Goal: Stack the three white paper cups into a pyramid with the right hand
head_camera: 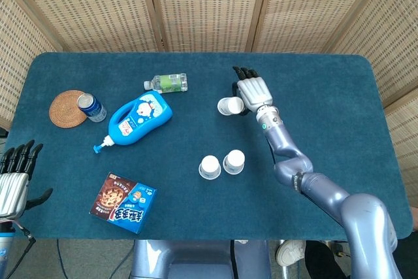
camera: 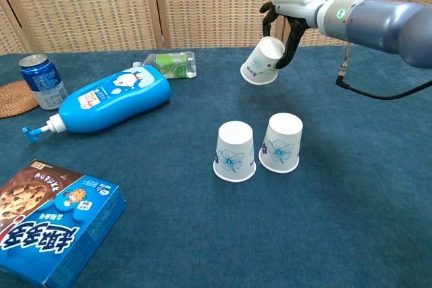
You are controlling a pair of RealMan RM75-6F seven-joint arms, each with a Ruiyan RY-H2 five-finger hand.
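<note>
Surface: we see a table [head_camera: 339, 96] in dark teal cloth | Middle: two upside-down paper cups [camera: 235, 152] [camera: 281, 142] just beside each other | Left: blue pump bottle [head_camera: 138, 117] on its side, clear bottle [head_camera: 167, 83] lying down, woven coaster [head_camera: 65, 108], blue can [head_camera: 91, 107] upright at coaster's edge | Near left: cookie box [head_camera: 123, 202] flat.

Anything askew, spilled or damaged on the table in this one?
No spill or damage. Two bottles lie on their sides: the blue pump bottle and the small green-label one. The cup in the right hand is tilted, mid-carry.
</note>
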